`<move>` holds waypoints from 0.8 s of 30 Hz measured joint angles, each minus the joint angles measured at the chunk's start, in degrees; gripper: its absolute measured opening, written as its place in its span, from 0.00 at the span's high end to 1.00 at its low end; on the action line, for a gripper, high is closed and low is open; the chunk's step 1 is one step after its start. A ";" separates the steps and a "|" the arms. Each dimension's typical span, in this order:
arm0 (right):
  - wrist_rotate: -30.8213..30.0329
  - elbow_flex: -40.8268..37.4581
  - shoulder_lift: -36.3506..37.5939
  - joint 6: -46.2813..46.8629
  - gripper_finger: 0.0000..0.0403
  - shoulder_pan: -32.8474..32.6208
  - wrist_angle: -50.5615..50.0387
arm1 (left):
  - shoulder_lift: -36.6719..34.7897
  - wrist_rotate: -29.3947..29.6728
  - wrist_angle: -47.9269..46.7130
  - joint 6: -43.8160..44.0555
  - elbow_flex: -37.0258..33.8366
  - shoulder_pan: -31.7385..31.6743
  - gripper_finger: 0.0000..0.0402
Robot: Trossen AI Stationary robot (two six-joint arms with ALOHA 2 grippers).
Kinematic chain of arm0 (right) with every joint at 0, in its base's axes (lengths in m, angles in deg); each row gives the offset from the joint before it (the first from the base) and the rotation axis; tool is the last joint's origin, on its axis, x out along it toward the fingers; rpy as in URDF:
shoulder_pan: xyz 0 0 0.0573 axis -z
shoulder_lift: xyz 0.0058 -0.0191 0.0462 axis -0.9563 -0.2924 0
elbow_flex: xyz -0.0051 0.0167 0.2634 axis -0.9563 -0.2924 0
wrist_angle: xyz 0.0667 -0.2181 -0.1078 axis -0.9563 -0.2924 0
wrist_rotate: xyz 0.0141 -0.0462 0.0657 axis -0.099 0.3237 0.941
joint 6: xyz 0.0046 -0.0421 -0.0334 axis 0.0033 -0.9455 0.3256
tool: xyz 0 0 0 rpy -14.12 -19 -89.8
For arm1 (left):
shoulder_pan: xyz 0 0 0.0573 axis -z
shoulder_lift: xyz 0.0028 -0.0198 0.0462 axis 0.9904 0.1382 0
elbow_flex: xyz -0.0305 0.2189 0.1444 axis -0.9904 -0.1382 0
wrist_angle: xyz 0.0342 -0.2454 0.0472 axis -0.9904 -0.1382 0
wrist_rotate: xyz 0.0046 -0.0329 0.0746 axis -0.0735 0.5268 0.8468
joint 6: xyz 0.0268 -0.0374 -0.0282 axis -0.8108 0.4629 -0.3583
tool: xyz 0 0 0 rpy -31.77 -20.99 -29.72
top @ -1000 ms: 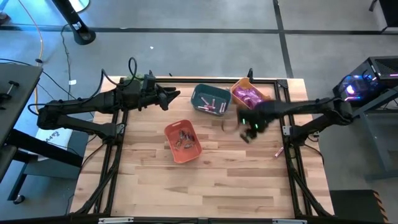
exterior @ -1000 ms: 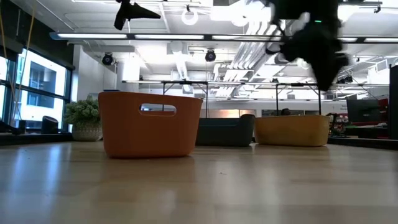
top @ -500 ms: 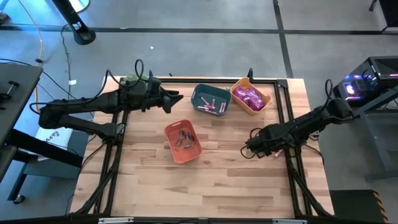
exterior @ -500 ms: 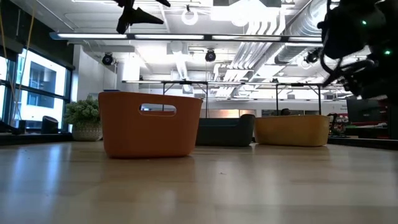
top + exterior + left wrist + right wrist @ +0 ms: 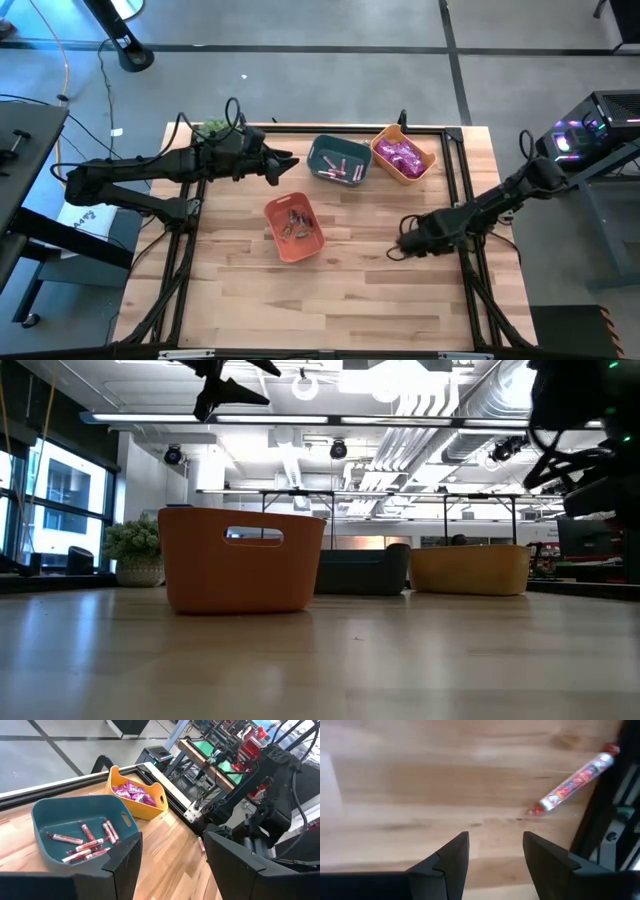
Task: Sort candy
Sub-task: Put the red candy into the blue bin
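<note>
One slim pink stick of candy (image 5: 575,782) lies flat on the wood by the black frame rail at the table's right edge; the left wrist view shows this candy stick (image 5: 201,843) too. My right gripper (image 5: 495,837) points down over bare wood beside it, open and holding nothing; from above, the right gripper (image 5: 405,240) is at the middle right. My left gripper (image 5: 288,160) hovers open, high over the far left, beside the teal bin (image 5: 338,160). That bin holds pink sticks (image 5: 85,842). The yellow bin (image 5: 402,155) holds magenta packets (image 5: 131,792). The orange bin (image 5: 294,227) holds small dark pieces.
A green plant ball (image 5: 212,127) sits at the far left corner behind my left arm. Black frame rails (image 5: 462,180) run along the table's sides. Bare wood spreads across the near half of the table (image 5: 330,300).
My right gripper has swung from beside the yellow bin toward the table's near right, sunk toward the wood, rolled about its axis and tipped to point down. My left gripper has edged a little toward the teal bin. Neither gap has changed.
</note>
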 joint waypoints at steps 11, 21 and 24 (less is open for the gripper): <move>-3.46 -8.12 0.00 28.25 0.55 -7.95 0.87 | 0.00 -1.13 0.00 -1.51 0.00 0.00 0.48; -4.43 -11.12 0.20 25.47 0.55 -3.04 1.64 | 0.00 -3.33 -0.91 -1.51 0.00 0.00 0.48; -5.61 -11.22 0.17 26.56 0.60 -3.05 1.40 | 0.00 -3.48 -1.14 -1.49 0.00 0.00 0.48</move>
